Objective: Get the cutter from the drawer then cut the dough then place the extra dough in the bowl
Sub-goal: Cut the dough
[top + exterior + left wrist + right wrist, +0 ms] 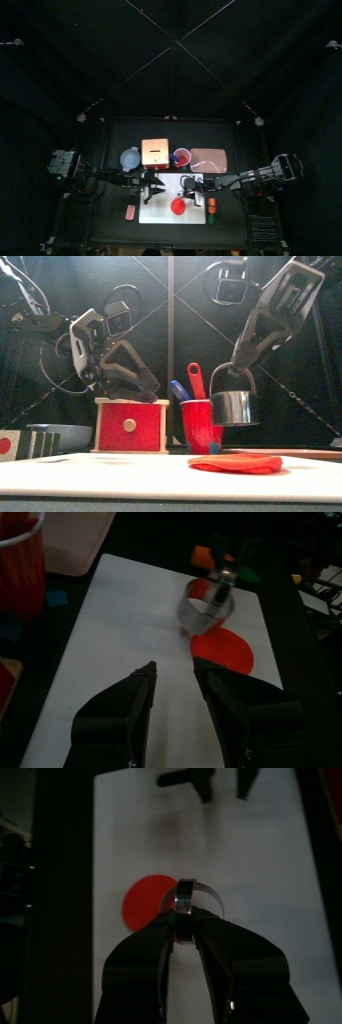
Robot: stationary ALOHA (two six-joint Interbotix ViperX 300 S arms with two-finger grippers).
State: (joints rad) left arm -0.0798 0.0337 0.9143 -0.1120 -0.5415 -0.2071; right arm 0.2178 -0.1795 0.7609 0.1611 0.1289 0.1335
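Note:
My right gripper [235, 374] is shut on the wire handle of the round metal cutter [234, 407] and holds it in the air, a little above the red dough disc [237, 463]. The dough lies flat on the white cutting board [120, 478]. In the right wrist view the handle [185, 903] sits pinched between the jaws, with the dough [147, 903] below. My left gripper [177, 690] hovers over the board's left part, open and holding nothing; past it hang the cutter [207, 607] and the dough [225, 654].
Behind the board stand the wooden box with its red drawer front [131, 426], the red cup with toy knives [201, 424] and the blue-grey bowl [60, 436]. The pink tray [209, 158] lies at the back right. Small toy foods [210, 206] sit on the table just beside the board's right edge.

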